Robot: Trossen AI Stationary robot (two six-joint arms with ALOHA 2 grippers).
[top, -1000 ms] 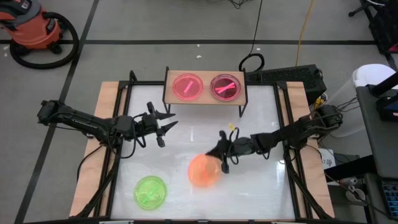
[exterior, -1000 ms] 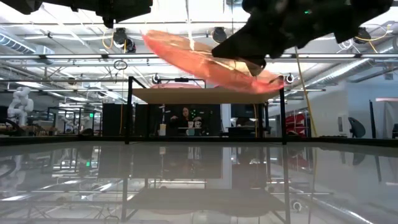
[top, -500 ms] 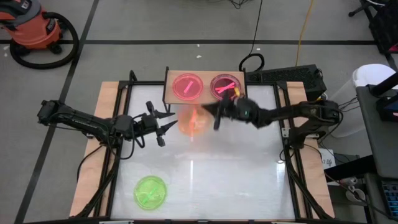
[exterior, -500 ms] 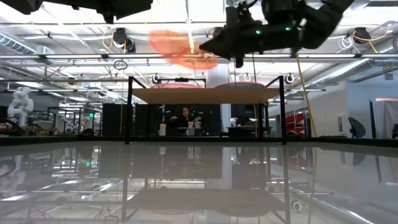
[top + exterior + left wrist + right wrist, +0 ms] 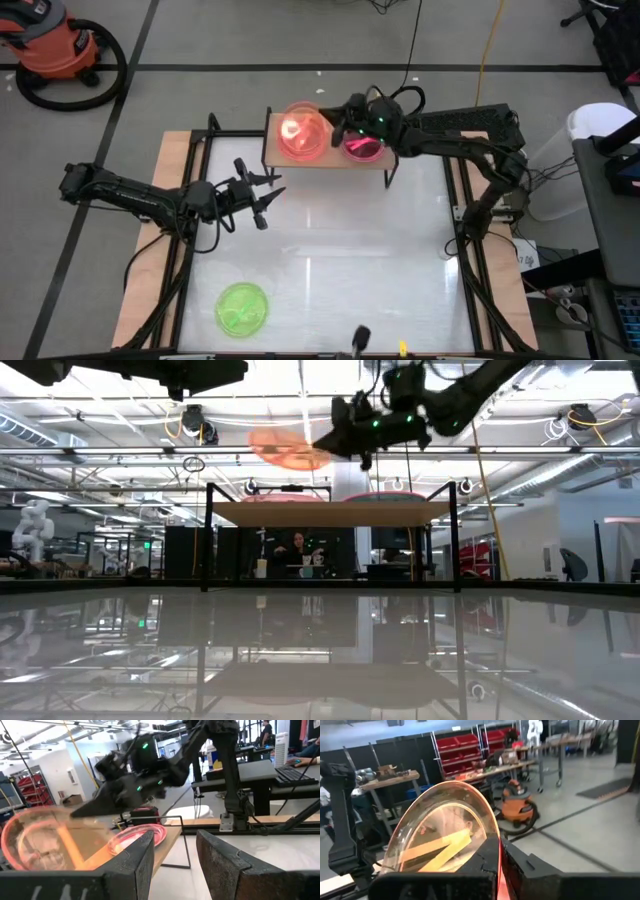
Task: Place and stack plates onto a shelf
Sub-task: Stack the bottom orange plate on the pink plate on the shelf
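Up over the shelf (image 5: 330,155), the right gripper (image 5: 338,128) grips an orange plate (image 5: 303,131) by its rim, holding it above the pink plate (image 5: 285,497) on the shelf's left half. Another pink plate (image 5: 362,146) sits on the shelf's right half. A green plate (image 5: 242,309) lies on the table (image 5: 400,260) near its front edge. The left gripper (image 5: 262,196) hovers over the table's left side, fingers spread and holding nothing.
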